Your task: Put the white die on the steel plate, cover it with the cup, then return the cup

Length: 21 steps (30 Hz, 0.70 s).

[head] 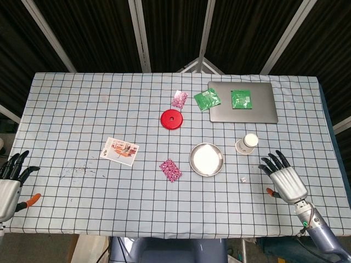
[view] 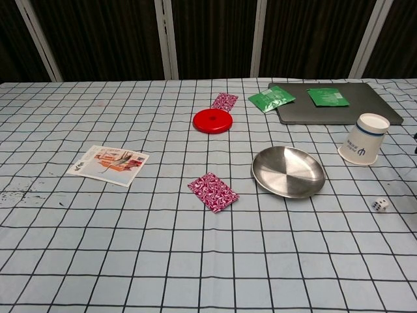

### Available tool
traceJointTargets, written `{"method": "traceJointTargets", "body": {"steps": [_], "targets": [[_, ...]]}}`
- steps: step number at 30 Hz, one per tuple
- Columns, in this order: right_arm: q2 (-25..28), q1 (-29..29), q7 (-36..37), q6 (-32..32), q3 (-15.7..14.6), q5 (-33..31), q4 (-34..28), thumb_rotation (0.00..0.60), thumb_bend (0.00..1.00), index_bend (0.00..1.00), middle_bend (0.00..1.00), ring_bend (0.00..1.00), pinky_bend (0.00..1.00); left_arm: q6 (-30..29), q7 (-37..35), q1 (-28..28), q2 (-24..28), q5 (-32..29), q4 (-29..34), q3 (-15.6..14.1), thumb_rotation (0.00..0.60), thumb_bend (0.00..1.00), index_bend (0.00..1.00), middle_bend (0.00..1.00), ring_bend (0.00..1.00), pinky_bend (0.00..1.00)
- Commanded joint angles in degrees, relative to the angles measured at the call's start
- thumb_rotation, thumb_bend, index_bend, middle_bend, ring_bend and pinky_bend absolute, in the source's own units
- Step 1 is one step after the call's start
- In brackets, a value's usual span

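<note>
The small white die point(head: 242, 178) point(view: 380, 204) lies on the checked cloth, right of the round steel plate point(head: 206, 159) point(view: 288, 171). A white paper cup point(head: 248, 143) point(view: 363, 139) stands upside down behind the die. My right hand point(head: 283, 178) hovers open with fingers spread, a short way right of the die and below the cup, holding nothing. My left hand point(head: 12, 178) is open at the table's near left edge, far from everything. Neither hand is plainly visible in the chest view.
A grey laptop point(head: 243, 102) with green packets on and beside it lies at the back right. A red disc point(head: 171, 119), two pink patterned packets point(head: 170, 170) point(head: 179, 99) and a printed card point(head: 119, 151) lie around the middle.
</note>
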<state>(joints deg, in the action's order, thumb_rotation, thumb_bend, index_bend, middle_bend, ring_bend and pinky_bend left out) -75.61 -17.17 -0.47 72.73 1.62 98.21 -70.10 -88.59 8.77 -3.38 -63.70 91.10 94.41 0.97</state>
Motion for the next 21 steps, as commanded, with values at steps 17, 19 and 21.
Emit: {"method": "traceJointTargets", "body": {"steps": [17,19,21], "targets": [[-4.17,-4.6,4.38,-3.36,-2.06,0.85,4.76,0.6,0.27,0.33,0.2,0.12,0.0,-0.01,1.73,-0.21,-1.12,-0.72,0.33,0.44,0.6,0.24,0.29,0.0,0.0,0.13],[-4.71,-4.84,5.07,-3.25,-2.29,0.94,5.24,0.6,0.27,0.33,0.2,0.12,0.0,0.11,1.92,-0.26,-1.3,-0.76,0.36,0.41,0.6,0.24,0.29,0.0,0.0,0.13],[-5.12,-5.09,5.53,-3.37,-2.54,0.96,5.63,0.6,0.27,0.33,0.2,0.12,0.0,0.27,2.35,-0.32,-1.44,-0.76,0.34,0.35,0.6,0.24,0.29,0.0,0.0,0.13]]}}
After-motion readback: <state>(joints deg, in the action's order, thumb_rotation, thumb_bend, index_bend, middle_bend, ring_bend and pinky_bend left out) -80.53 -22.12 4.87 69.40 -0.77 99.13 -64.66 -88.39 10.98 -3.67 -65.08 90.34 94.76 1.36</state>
